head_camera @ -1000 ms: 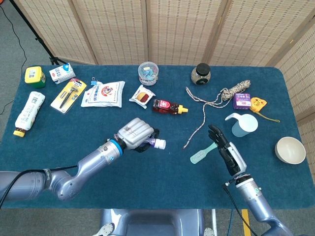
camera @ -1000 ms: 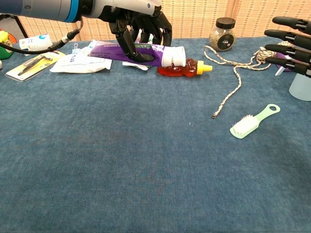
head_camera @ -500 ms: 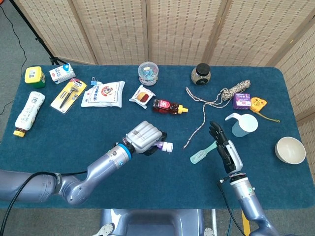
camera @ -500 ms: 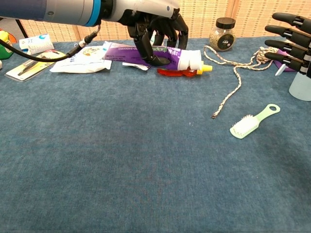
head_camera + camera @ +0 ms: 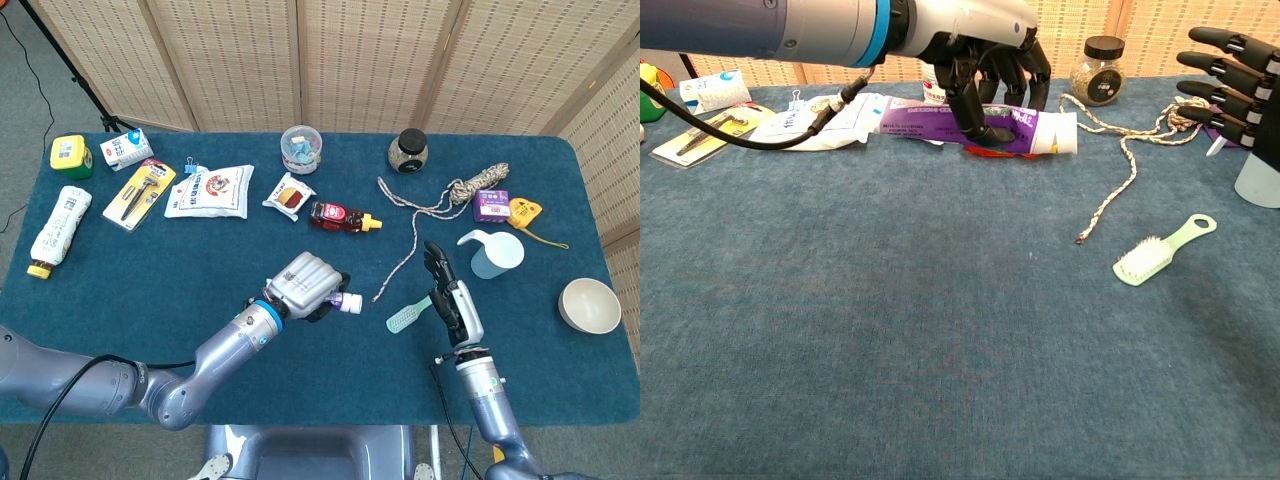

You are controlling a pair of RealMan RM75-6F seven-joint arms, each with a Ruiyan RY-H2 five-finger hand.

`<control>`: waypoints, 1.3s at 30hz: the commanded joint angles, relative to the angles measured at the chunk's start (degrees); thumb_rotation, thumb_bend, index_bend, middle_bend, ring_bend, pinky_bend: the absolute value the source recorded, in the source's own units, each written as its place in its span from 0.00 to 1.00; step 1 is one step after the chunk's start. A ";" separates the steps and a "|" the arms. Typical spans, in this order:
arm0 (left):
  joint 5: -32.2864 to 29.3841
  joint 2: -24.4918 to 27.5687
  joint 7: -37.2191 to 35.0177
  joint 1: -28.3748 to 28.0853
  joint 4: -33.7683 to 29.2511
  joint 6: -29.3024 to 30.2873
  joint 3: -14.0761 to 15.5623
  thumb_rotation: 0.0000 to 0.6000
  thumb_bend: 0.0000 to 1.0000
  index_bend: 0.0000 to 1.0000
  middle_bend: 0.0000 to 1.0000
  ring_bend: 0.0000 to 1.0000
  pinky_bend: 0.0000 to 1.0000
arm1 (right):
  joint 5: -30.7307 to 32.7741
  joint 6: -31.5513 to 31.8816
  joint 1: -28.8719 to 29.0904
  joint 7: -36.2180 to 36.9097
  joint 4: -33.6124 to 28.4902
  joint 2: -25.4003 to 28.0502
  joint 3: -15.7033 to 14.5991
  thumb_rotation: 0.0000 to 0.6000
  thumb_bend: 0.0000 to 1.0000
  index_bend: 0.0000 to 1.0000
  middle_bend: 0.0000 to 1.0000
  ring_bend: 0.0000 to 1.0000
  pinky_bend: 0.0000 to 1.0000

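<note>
Blue-clothed table (image 5: 150, 290) bearing brush (image 5: 410, 312), rope (image 5: 432, 212), bowl (image 5: 589, 305), cup (image 5: 495, 253)

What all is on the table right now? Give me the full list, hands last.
purple tube: 1, purple with white cap, held above table centre
brush: 1, mint green, right of centre
rope: 1, beige, loose coil trailing toward centre
syrup bottle: 1, red with yellow cap, lying behind centre
jar: 1, black lid, back edge
clear tub: 1, back centre
snack packet: 1, white, by syrup bottle
white pouch: 1, back left
razor pack: 1, yellow, left
white bottle: 1, yellow cap, far left
pitcher: 1, pale blue, right
bowl: 1, cream, far right
left hand: grips purple tube
right hand: fingers straight, holds nothing
</note>
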 commanded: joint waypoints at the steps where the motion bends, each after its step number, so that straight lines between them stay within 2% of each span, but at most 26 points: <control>1: -0.56 -0.19 0.39 -0.11 -0.01 0.25 -0.18 1.00 1.00 0.64 0.55 0.52 0.57 | 0.70 -1.02 0.92 -1.17 -0.11 -1.07 1.27 0.25 0.00 0.00 0.00 0.00 0.00; 7: -1.14 0.64 0.53 0.29 -0.03 0.02 -0.21 1.00 1.00 0.64 0.55 0.52 0.57 | 1.69 -2.81 3.09 -3.70 0.27 -3.88 3.34 0.25 0.00 0.00 0.00 0.00 0.00; 26: -1.10 0.73 1.27 1.42 -0.02 1.11 -0.51 1.00 1.00 0.64 0.56 0.52 0.57 | 6.81 -4.32 7.56 -14.01 4.25 -13.79 7.35 0.25 0.00 0.00 0.00 0.00 0.00; 39: -2.82 -0.52 3.28 0.97 -0.10 3.23 -1.29 1.00 1.00 0.65 0.56 0.53 0.57 | 8.26 -4.32 9.05 -17.94 5.83 -17.11 9.21 0.25 0.00 0.00 0.00 0.00 0.00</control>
